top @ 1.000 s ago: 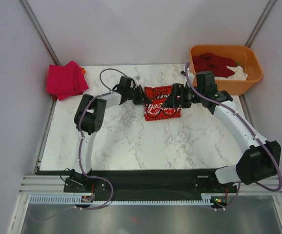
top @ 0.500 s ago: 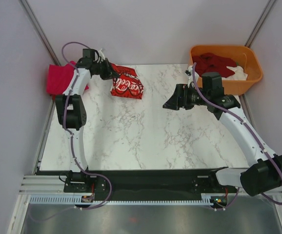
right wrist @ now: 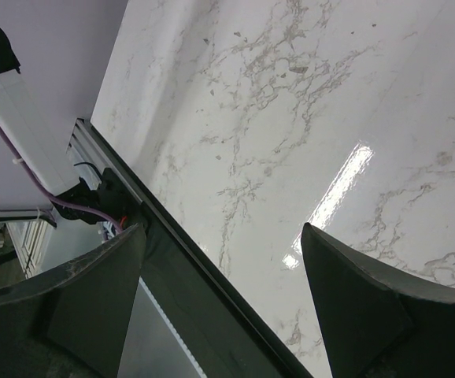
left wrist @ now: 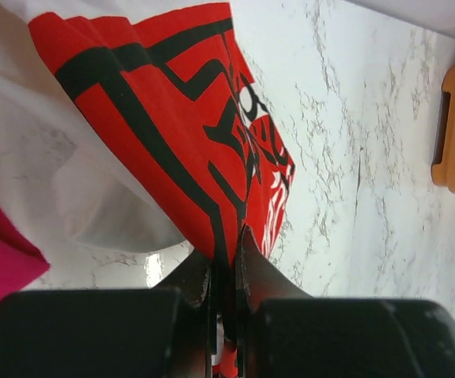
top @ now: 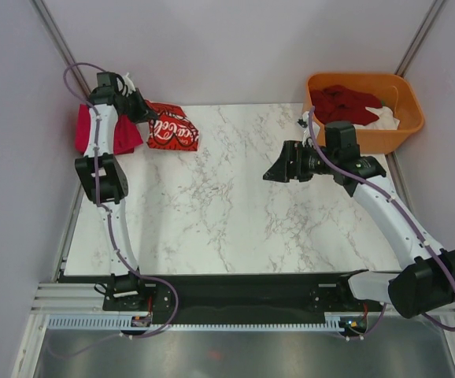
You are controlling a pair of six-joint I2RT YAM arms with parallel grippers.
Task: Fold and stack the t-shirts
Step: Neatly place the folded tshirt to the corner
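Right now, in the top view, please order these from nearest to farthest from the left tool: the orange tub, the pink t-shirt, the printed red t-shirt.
1. Printed red t-shirt: gripped by the left tool.
2. Pink t-shirt: beside it, far-left corner.
3. Orange tub: far-right corner.

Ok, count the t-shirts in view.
4: red-printed white t-shirt in left gripper; pink-red t-shirt far left; dark red t-shirt and white t-shirt in orange plastic tub, maybe hiding more.

Four t-shirts: red-printed [top: 172, 132], pink [top: 84, 131], dark red [top: 345, 102], white [top: 385, 120]; one tub [top: 361, 77].
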